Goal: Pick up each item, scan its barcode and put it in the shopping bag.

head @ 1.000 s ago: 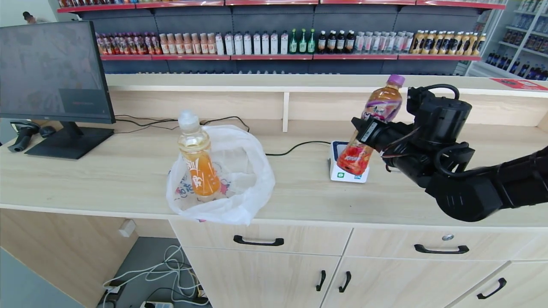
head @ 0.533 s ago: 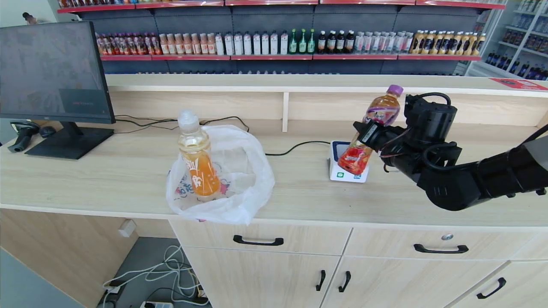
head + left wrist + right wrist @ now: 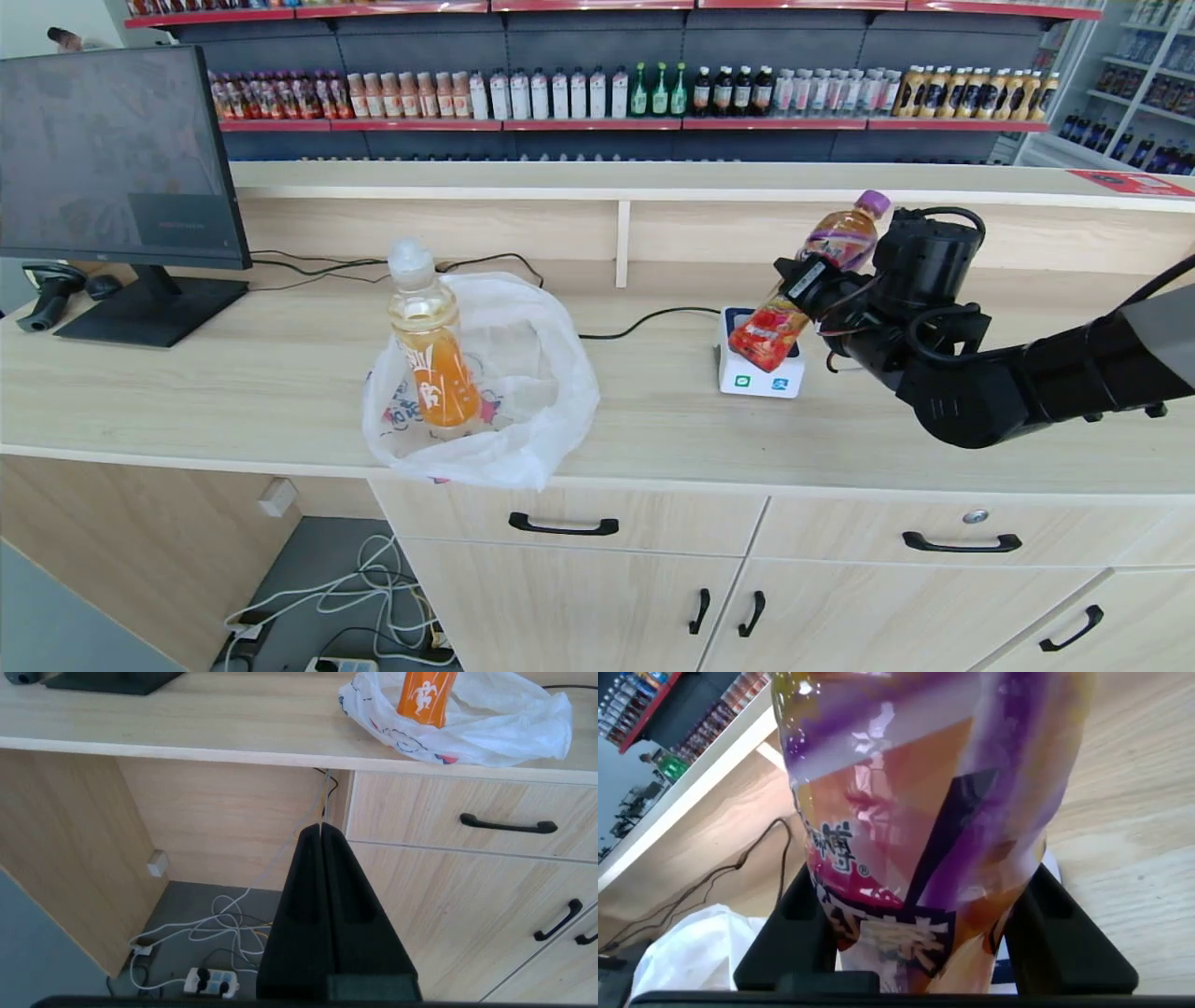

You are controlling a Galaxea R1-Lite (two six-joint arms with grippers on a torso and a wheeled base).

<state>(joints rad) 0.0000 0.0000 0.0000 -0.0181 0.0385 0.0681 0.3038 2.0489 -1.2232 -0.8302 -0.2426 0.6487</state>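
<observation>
My right gripper [image 3: 810, 285] is shut on a purple-capped bottle [image 3: 805, 282] with a purple and red label, held tilted with its base over the white barcode scanner [image 3: 758, 371] on the counter. In the right wrist view the purple-capped bottle [image 3: 924, 821] sits between the black fingers [image 3: 789, 929]. An orange drink bottle [image 3: 428, 341] stands upright in the white shopping bag [image 3: 523, 392] at the counter's front edge. My left gripper [image 3: 322, 845] is shut and empty, held above counter height in front of the cabinets; the shopping bag [image 3: 486, 723] and orange bottle [image 3: 425, 693] appear at the upper right of the left wrist view.
A monitor [image 3: 112, 159] on a stand and a handheld scanner [image 3: 42, 299] occupy the counter's left end. Cables [image 3: 644, 322] run along the back of the counter to the scanner. A raised wooden ledge [image 3: 653, 182] backs the counter. Drawers [image 3: 569, 523] lie below, with floor cables [image 3: 364, 597].
My right arm has lowered and tilted the purple-capped bottle further, bringing its base down and slightly back over the scanner. The bag, orange bottle and left gripper stay put.
</observation>
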